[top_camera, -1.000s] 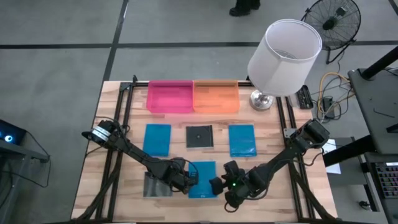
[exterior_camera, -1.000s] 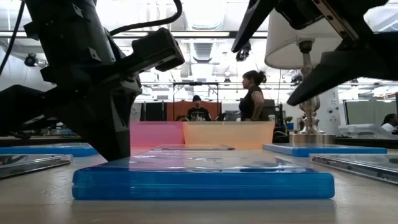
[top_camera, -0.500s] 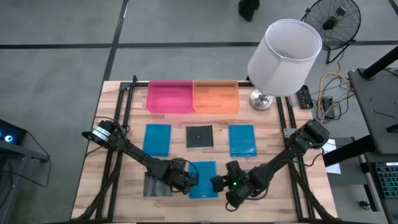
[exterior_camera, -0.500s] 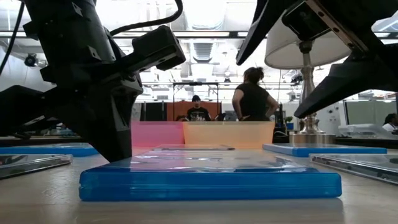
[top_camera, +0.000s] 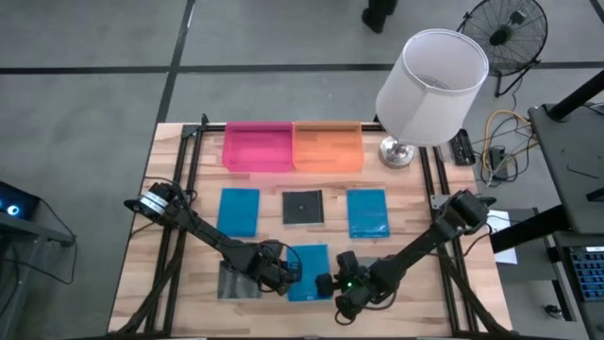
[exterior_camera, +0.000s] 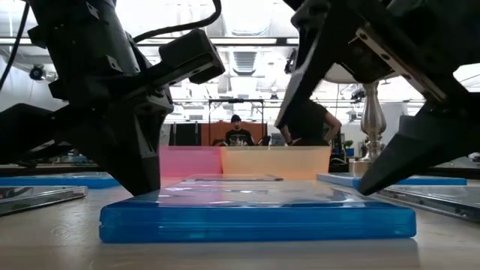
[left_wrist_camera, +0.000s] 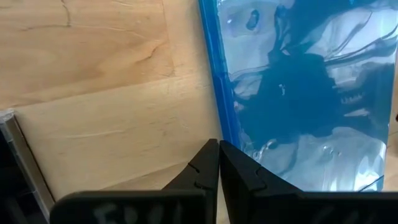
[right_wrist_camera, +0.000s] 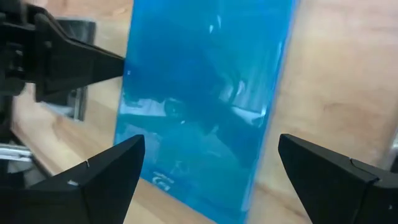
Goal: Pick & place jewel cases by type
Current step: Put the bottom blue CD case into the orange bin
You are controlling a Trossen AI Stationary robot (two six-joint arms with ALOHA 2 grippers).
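Observation:
A bright blue jewel case (top_camera: 308,271) lies flat near the table's front edge, in the middle. My left gripper (top_camera: 289,274) is shut at the case's left long edge. My right gripper (top_camera: 329,282) is open on the case's right side, slanting down. In the right wrist view its fingers (right_wrist_camera: 112,168) stand on either side of the case (right_wrist_camera: 205,106). Two more blue cases (top_camera: 239,210) (top_camera: 367,212) and a black square case (top_camera: 303,206) lie flat in a row farther back. A grey case (top_camera: 234,281) lies near left. My left gripper presses its shut fingertips (left_wrist_camera: 219,149) against the blue case's left long edge (left_wrist_camera: 219,124), about midway along it. The fingers slant down from the table's left. The case lies flat on the table. My right gripper's fingers straddle the case; whether they touch it I cannot tell.
A pink tray (top_camera: 257,146) and an orange tray (top_camera: 327,146) stand side by side at the far edge. A white-shaded lamp (top_camera: 429,85) stands at the far right corner. Another case (exterior_camera: 431,199) lies at the near right. People stand in the room behind.
My right gripper has come down toward the blue case, staying open, and has rolled a little. The blue case has slid a little toward the table's right, staying flat, with my shut left gripper at its left edge.

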